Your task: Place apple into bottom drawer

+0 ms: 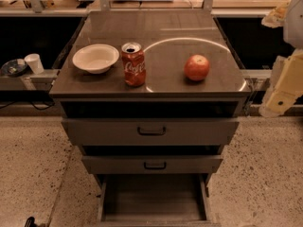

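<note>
Pincer (pixel 275 103) well right of apple (pixel 197 67)

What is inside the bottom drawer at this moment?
The bottom drawer is open, showing only bare floor; its rear under the middle drawer is hidden. The apple sits on the cabinet top. The gripper is in view at the right edge.

You get a dim, warm brownish picture, a little soft. Light from above puts a curved glare arc on the glossy grey-brown cabinet top (pixel 156 27), towards 2 o'clock. The round red-orange apple (pixel 196 67) casts a short shadow. The pale gripper (pixel 277 104), at 3 o'clock, looks bright.
</note>
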### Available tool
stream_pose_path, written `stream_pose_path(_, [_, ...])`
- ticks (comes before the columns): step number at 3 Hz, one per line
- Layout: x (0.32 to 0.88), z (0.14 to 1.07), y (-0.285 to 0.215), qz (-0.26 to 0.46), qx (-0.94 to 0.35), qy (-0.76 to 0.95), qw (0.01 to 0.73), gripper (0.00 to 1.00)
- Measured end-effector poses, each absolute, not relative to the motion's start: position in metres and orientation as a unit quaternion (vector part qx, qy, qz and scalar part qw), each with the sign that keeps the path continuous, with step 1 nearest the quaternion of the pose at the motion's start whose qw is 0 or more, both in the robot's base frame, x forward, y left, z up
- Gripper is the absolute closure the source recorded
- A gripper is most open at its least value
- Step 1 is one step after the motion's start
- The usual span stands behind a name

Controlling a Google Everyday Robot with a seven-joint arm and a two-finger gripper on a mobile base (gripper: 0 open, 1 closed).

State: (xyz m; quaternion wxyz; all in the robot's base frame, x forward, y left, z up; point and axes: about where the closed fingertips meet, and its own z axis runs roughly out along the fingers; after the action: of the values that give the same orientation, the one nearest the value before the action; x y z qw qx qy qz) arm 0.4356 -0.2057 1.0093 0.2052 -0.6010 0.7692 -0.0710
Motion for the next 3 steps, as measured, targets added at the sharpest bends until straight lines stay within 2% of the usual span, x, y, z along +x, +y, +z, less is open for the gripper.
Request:
stream_pose_path(1, [0.436,1.009,-0.206,-0.071,-0.601,0.769,0.205,0.00])
stream_pose_path(3, [0.505,0.980,-0.194,-0.050,-0.600,0.772,0.205,0.00])
